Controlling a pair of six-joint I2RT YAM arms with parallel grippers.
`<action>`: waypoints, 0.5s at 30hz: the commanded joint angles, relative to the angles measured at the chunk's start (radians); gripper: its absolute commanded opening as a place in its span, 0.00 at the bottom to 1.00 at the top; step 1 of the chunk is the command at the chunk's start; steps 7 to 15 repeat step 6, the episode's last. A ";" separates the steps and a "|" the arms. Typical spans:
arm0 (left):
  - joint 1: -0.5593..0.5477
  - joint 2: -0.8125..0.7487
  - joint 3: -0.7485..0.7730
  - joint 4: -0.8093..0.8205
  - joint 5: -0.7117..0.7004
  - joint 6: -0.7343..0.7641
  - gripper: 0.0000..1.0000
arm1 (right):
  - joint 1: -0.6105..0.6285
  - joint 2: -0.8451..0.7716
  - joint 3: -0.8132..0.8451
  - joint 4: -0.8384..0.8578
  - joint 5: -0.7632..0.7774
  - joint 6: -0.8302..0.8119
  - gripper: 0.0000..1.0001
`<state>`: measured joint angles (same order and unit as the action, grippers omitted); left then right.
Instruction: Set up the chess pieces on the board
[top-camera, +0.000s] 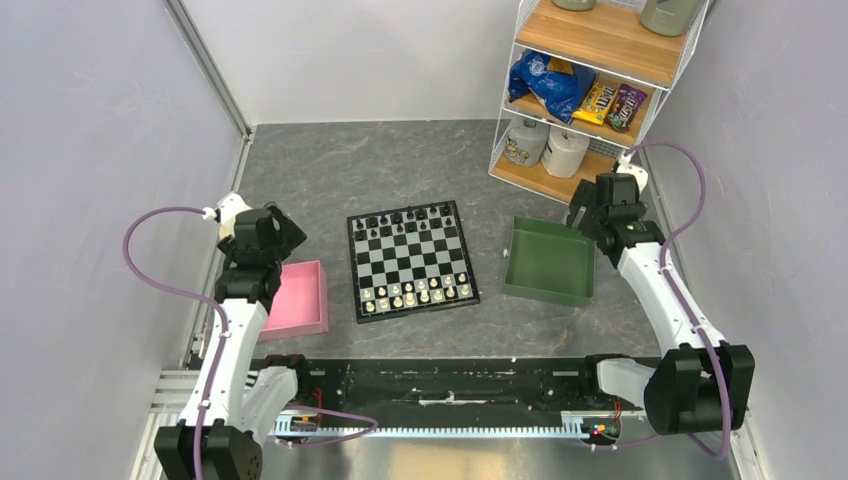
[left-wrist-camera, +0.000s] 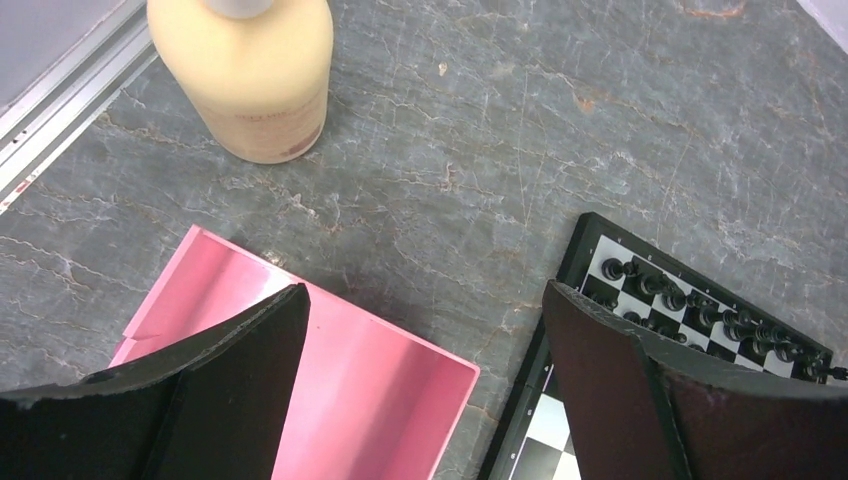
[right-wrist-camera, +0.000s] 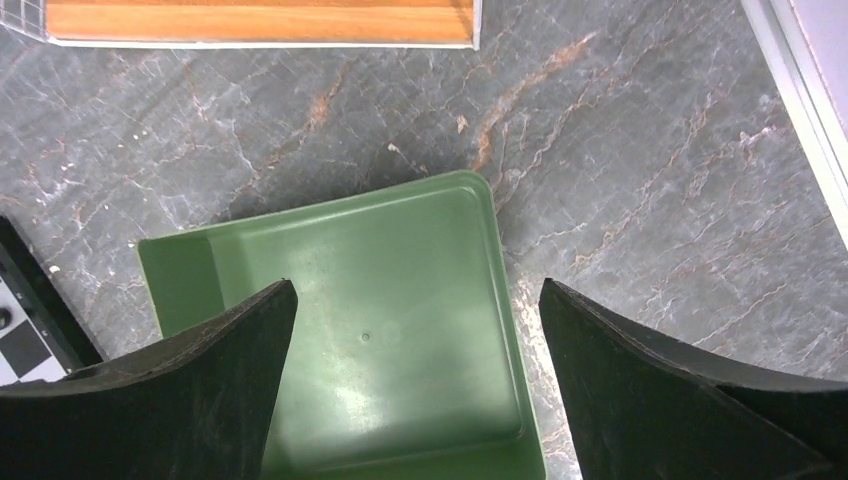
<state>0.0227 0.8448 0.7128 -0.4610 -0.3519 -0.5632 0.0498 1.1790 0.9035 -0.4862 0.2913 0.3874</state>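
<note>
The board (top-camera: 410, 258) lies flat in the middle of the table. Black chess pieces (top-camera: 405, 222) fill its far rows and cream-white chess pieces (top-camera: 415, 293) its near rows. My left gripper (top-camera: 283, 232) hovers left of the board, over the pink tray. In the left wrist view that gripper (left-wrist-camera: 425, 295) is open and holds nothing, with the board's corner (left-wrist-camera: 600, 250) and black pieces (left-wrist-camera: 700, 300) beside its right finger. My right gripper (top-camera: 585, 208) hangs above the far right of the green tray. In its own view it (right-wrist-camera: 417, 290) is open and holds nothing.
A pink tray (top-camera: 300, 300) sits left of the board and a green tray (top-camera: 548, 262) right of it; both show bare floors (left-wrist-camera: 380, 380) (right-wrist-camera: 400, 330). A cream bottle (left-wrist-camera: 250, 70) stands beyond the pink tray. A wire shelf (top-camera: 590, 90) with snacks and jars fills the far right corner.
</note>
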 joint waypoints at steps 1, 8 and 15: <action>0.000 -0.023 0.037 0.033 -0.050 0.020 0.94 | 0.002 -0.002 0.062 0.014 0.029 -0.017 0.99; 0.000 -0.068 0.027 0.055 -0.030 0.057 0.95 | 0.003 -0.016 0.055 0.000 0.018 -0.006 0.99; 0.000 -0.068 0.027 0.055 -0.030 0.057 0.95 | 0.003 -0.016 0.055 0.000 0.018 -0.006 0.99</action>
